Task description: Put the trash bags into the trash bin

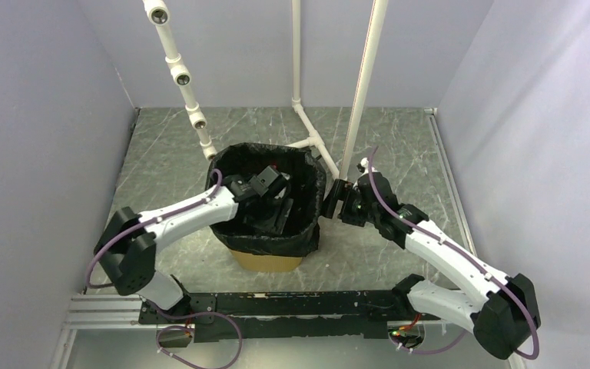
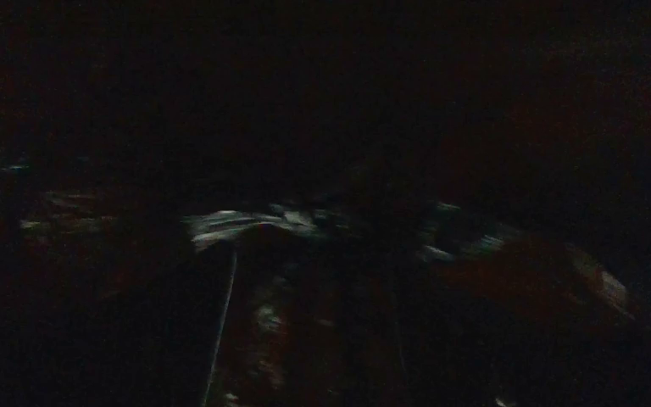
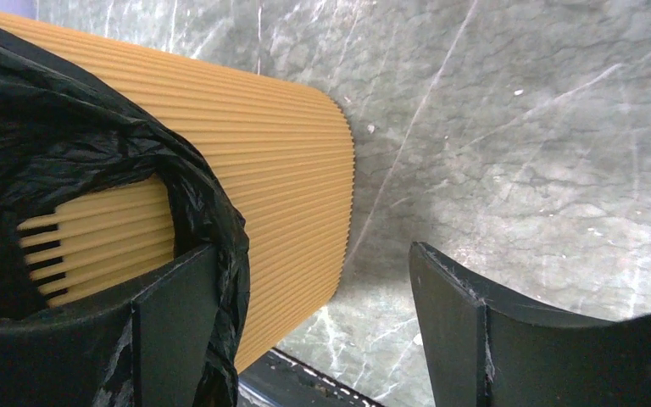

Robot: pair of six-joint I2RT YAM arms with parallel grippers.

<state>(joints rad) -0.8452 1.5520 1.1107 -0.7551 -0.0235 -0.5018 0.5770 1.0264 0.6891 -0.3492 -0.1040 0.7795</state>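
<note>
The yellow-orange trash bin (image 1: 267, 262) stands at the middle of the table, and the black trash bag (image 1: 313, 178) lines it, folded over the rim. My left gripper (image 1: 271, 201) reaches down inside the lined bin; black against black, its jaws do not show. The left wrist view is almost dark, with only glossy creases of the bag (image 2: 236, 222). My right gripper (image 3: 305, 331) is open just outside the bin's right side. The ribbed bin wall (image 3: 280, 170) and the bag's folded edge (image 3: 68, 144) lie against its left finger (image 3: 174, 326). Its right finger (image 3: 449, 326) hangs over bare table.
White pipes (image 1: 298, 69) rise behind the bin, one slanted pipe (image 1: 178, 73) carrying small fittings. Grey walls close in the left, right and back. A black rail (image 1: 276, 304) runs along the near edge between the arm bases. Marbled table (image 1: 399, 146) shows right of the bin.
</note>
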